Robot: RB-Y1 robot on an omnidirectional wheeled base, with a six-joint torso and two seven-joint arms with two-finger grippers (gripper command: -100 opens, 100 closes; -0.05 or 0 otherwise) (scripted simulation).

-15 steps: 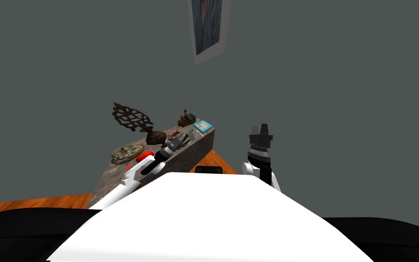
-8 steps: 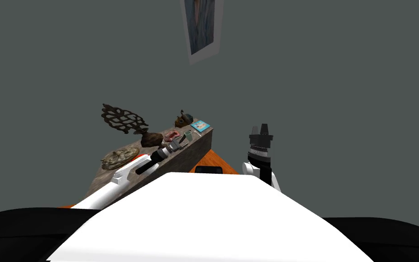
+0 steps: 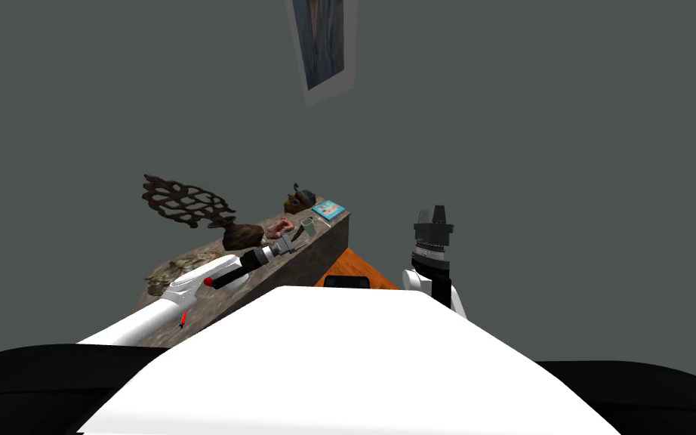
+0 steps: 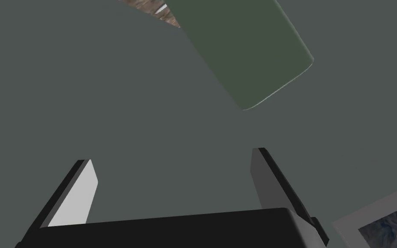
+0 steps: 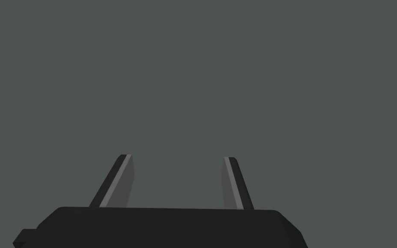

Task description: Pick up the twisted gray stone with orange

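A small brown-gold model with a dark, glassy top sits at the far end of a stone-topped table (image 3: pixel 316 254), beside a blue book (image 3: pixel 328 209). My left gripper (image 3: pixel 297 236) reaches low over the table, just short of a green cup (image 3: pixel 308 225). In the left wrist view its fingers (image 4: pixel 75 193) stand open with nothing between them, and the green cup (image 4: pixel 245 51) is ahead and off to one side. My right gripper (image 3: pixel 434 214) is held up beside the table's end, open (image 5: pixel 176 181) against the grey wall.
A dark openwork sculpture (image 3: pixel 184 202) on a brown base (image 3: pixel 242 236) stands left of my arm. A pinkish piece (image 3: pixel 278 226) lies near the cup, and a flat greenish ornament (image 3: pixel 169 273) lies nearer me. Orange floor (image 3: pixel 350 268) shows past the table.
My view has swung, so the table sits further left. My left arm has dropped back a little from the cup and now covers the red object.
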